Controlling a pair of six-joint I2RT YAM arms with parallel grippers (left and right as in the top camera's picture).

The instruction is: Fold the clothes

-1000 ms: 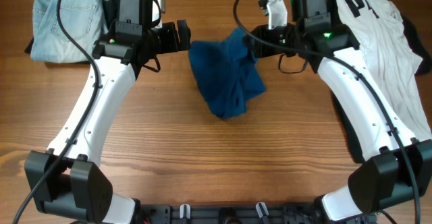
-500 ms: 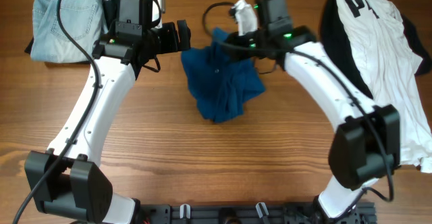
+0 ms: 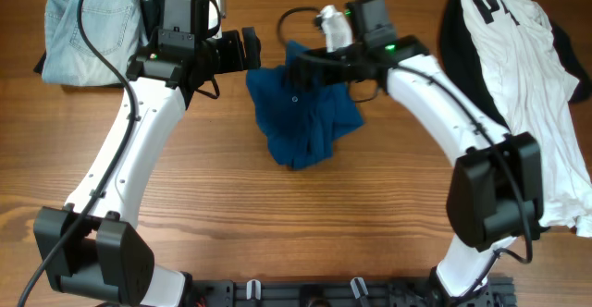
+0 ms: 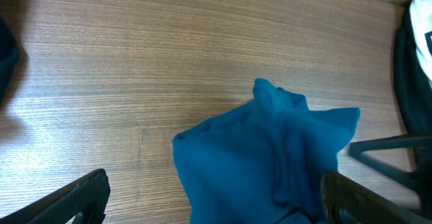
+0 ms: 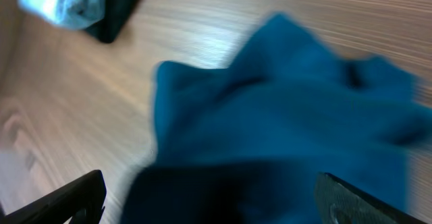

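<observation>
The deep-blue shirt lies crumpled in a heap at the middle of the wooden table. My right gripper hovers over its upper edge; in the right wrist view the gripper stands open, its fingers wide apart, the blue shirt blurred below them. My left gripper is open just left of the heap; in the left wrist view the gripper has the shirt spread ahead between its dark fingers. A white tee with black print lies on a black garment at the right.
Folded light-blue jeans rest at the back left on something dark, seen too in the right wrist view as jeans. Bare wood stretches in front of the shirt. The right arm's black cable loops above the heap.
The right arm swung left with the blue shirt, shifting the heap slightly left. Its jaws, shut on the cloth before, now stand open. The left arm has not moved.
</observation>
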